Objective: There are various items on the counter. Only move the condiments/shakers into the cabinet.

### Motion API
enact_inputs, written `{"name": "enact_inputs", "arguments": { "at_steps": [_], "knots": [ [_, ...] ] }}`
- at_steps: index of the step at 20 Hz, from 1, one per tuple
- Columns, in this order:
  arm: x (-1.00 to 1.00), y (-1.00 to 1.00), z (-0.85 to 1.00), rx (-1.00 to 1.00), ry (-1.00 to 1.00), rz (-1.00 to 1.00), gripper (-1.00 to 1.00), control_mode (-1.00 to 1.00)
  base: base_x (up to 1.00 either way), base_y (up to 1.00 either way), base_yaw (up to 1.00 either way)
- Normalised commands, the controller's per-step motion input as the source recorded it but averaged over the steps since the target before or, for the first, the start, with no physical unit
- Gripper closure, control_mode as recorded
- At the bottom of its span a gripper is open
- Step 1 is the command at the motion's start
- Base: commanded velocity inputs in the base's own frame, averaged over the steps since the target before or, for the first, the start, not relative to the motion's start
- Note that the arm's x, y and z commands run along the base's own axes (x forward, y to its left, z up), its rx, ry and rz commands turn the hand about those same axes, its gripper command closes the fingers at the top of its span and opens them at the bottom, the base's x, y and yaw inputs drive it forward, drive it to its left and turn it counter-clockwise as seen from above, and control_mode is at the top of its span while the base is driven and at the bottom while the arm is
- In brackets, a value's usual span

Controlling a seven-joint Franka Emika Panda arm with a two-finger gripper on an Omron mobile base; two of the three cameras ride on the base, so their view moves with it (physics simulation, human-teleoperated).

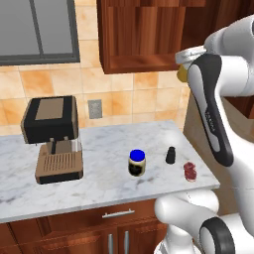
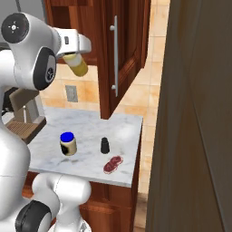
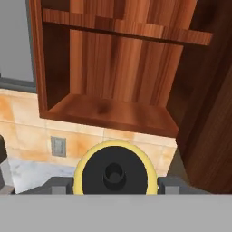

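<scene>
Gripper (image 3: 115,185) clenched on the yellow squeeze bottle (image 3: 115,172), raised before the open cabinet (image 3: 108,113), base toward its lower compartment; I judge this lines it up for placing. On the tabletop (image 1: 99,178) remain the blue-lidded jar (image 1: 137,162), black shaker (image 1: 170,155) and the dark-red lumpy object (image 1: 190,170), which stays.

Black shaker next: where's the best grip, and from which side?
Grip the black shaker around its narrow upper body, coming straight down. It stands upright on the counter, with open space between the blue-lidded jar and the dark-red lump.
</scene>
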Motion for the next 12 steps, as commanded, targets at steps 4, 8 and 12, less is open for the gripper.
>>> {"name": "enact_inputs", "arguments": {
  "at_steps": [4,8,12],
  "knots": [
    [0.03,-0.01,0.43,0.12,-0.09,0.00,1.00,-1.00,0.00,0.00,0.00],
    [0.01,-0.04,0.22,0.17,-0.05,-0.05,1.00,-1.00,0.00,0.00,0.00],
    [0.00,0.01,0.00,0.09,-0.02,-0.03,1.00,-1.00,0.00,0.00,0.00]
  ]
}}
